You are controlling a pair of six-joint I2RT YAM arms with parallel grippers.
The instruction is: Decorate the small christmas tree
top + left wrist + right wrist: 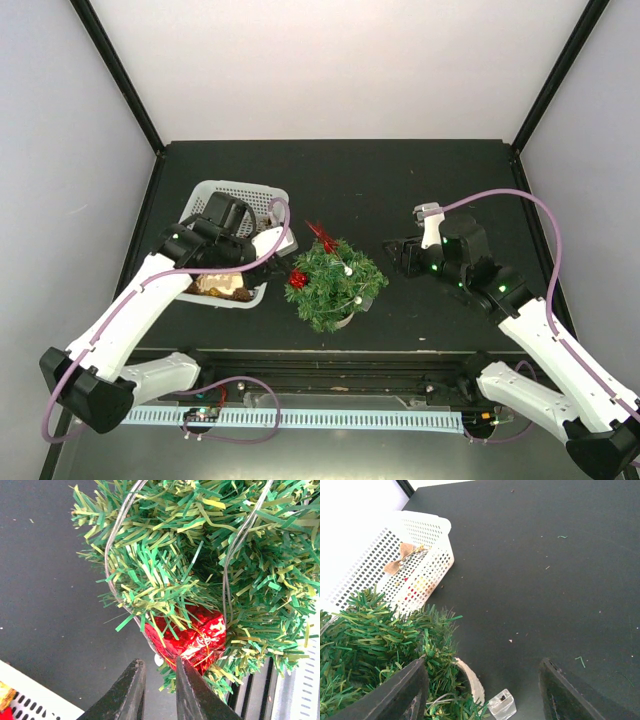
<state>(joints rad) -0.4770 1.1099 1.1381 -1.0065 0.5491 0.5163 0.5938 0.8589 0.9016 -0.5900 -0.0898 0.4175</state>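
Note:
The small christmas tree [335, 283] stands in its cream-white pot [344, 320] near the table's front middle, and it fills the left wrist view [200, 555]. A red foil ornament [197, 635] sits in the branches on the tree's left side [297, 279]. My left gripper [157, 662] is right at that ornament, its right finger's tip touching the foil. Its jaws stand a narrow gap apart with green needles and dark table showing between them. My right gripper [483, 662] is open wide at the tree's right side [395, 258], its left finger [412, 690] against the needles, the pot rim [472, 680] between the fingers.
A white perforated basket [235, 190] of ornaments stands left of the tree, under my left arm; a tan bow [400, 559] hangs on its wall. Silver light wire [112, 540] loops through the branches. A small clear box [502, 705] lies by the pot. A red pointed decoration [322, 237] tops the tree.

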